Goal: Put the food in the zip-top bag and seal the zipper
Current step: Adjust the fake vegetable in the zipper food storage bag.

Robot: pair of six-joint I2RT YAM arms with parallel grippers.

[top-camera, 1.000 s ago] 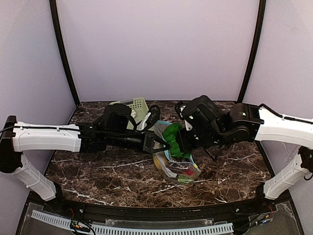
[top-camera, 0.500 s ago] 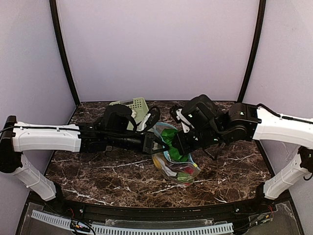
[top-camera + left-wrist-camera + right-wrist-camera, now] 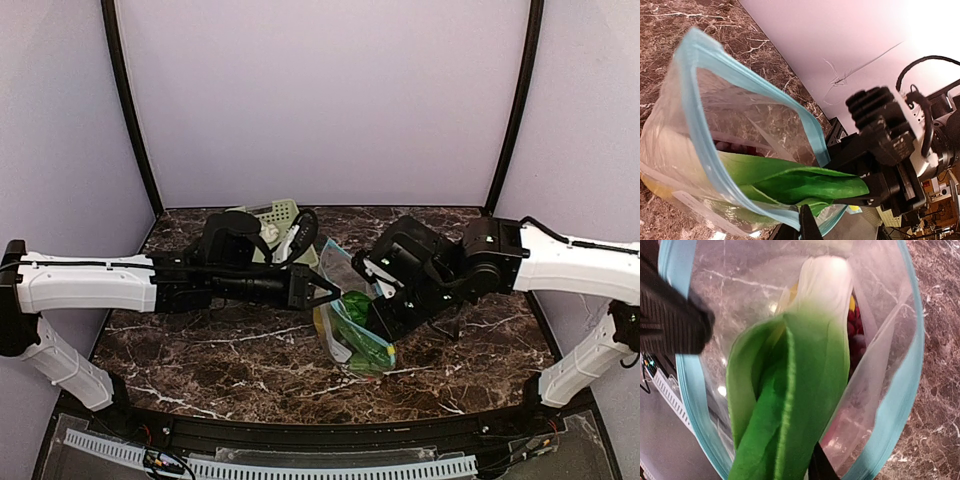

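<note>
At the middle of the marble table (image 3: 200, 350), the zip-top bag (image 3: 350, 330) stands tilted, its mouth wide. The left gripper (image 3: 325, 290) is clamped on the blue zipper (image 3: 747, 81). The bok choy (image 3: 805, 390) sits stalk-first inside (leaves poking out), between the right gripper (image 3: 850, 177) fingers; whether they pinch it, I cannot tell.

The zip-top bag (image 3: 735, 107) was clear glossy crinkled plastic; bok choy (image 3: 805, 390) smooth matt; surface (image 3: 200, 345) polished dark marble.

Bok choy (image 3: 790, 405) leaf tips cropped below, basket (image 3: 283, 212) partly behind left arm (image 3: 100, 283)
</note>
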